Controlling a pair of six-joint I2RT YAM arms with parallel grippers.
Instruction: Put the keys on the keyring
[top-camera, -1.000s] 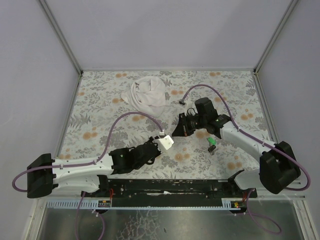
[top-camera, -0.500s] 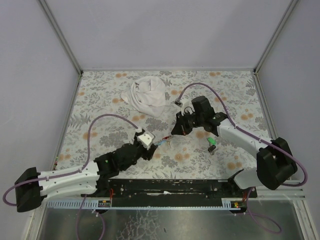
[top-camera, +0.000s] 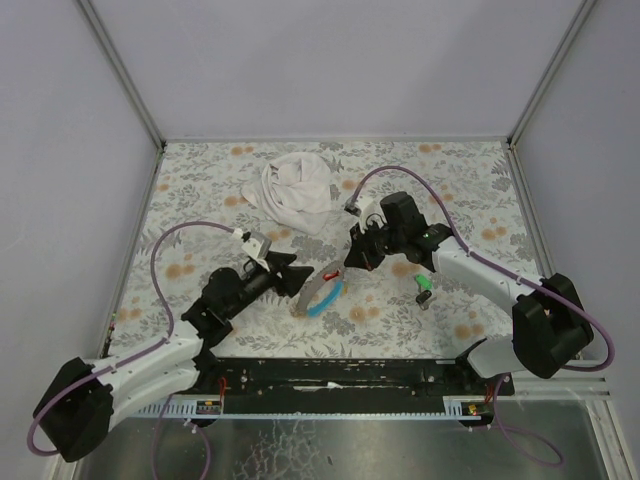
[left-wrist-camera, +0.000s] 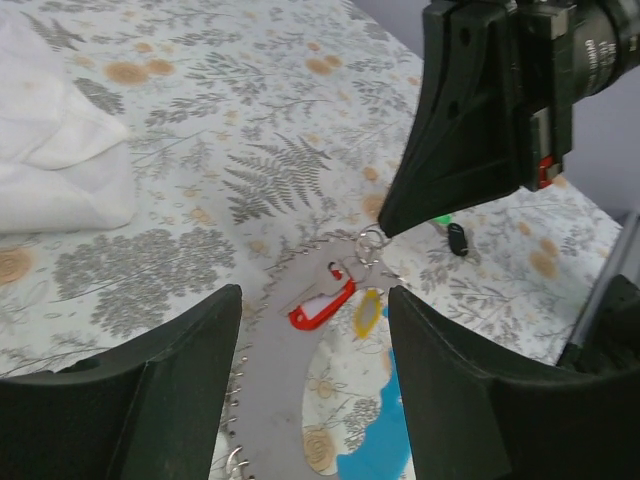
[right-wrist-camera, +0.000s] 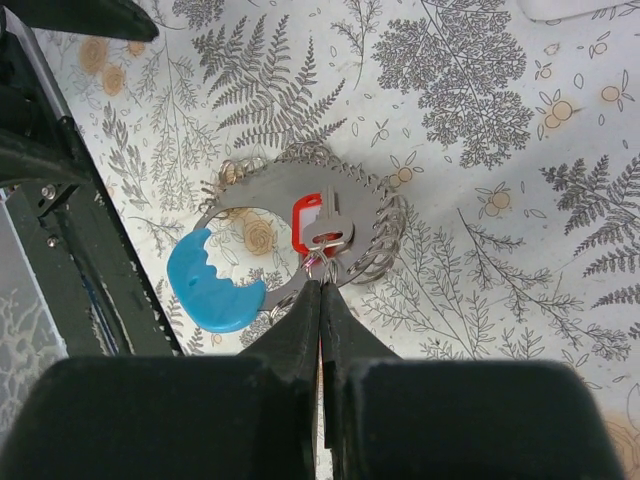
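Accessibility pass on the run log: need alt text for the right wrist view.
The right gripper, jaws closed, pinches a thin metal keyring carrying a red-headed metal key. The ring joins a curved grey strap loop with a light-blue plastic piece, over a floral-print tablecloth.

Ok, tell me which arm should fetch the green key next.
Probably left: the left gripper is open and empty, the right gripper is shut on the keyring. The green key lies loose.

One red key (left-wrist-camera: 322, 305), one yellow key (left-wrist-camera: 365, 313), one green key and one black key right of centre, four in all; one keyring (left-wrist-camera: 371, 240); one white cloth (top-camera: 296, 187), upper centre; two grippers, left gripper (top-camera: 300, 276), right gripper (top-camera: 352, 262)
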